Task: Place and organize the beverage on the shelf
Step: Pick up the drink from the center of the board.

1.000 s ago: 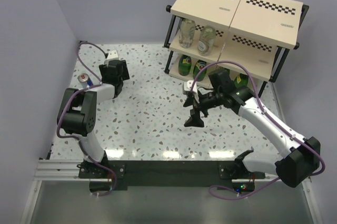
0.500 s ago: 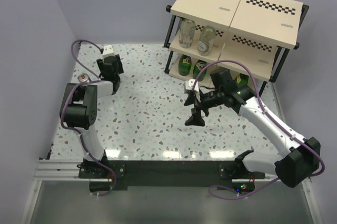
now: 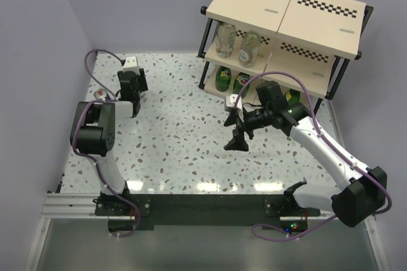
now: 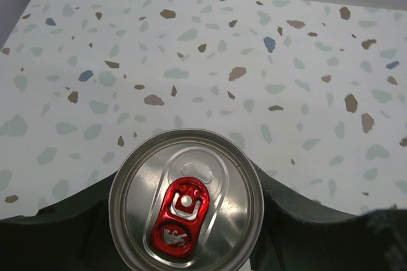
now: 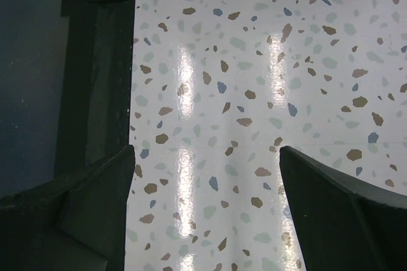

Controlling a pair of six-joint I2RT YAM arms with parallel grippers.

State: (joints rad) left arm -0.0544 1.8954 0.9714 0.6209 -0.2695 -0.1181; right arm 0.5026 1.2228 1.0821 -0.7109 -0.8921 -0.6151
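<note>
Overhead view: the shelf [image 3: 286,4] stood at the far right of the speckled table [image 3: 178,144], well apart from both arm bases. Its middle tier held two clear bottles [image 3: 226,39], side by side at the left end. On the bottom tier two green bottles [image 3: 222,79] stood together at the left end, and a third green bottle [image 3: 290,96] showed partly behind the right arm; a fourth could not be made out. The left gripper [image 3: 131,85] sat over the far left part of the table, pointing mostly sideways. In the left wrist view a slim can [image 4: 186,201] stood upright between its fingers [image 4: 63,233], silver top and red pull tab facing the camera. The dark finger contours met the can wall on both sides, so the jaws were noted as closed onto it; the can's base and its contact with the table were hidden. A second can top [image 3: 100,95] showed on the table just left of the left arm, partly screened by the arm and its purple cable. The right gripper [image 3: 234,134] hung above the middle of the table, near of the shelf's left end. In the right wrist view its fingers [image 5: 76,214] were spread wide with only bare terrazzo between them, nothing held. A dark strip [image 5: 95,80] ran down the left side of that view
</note>
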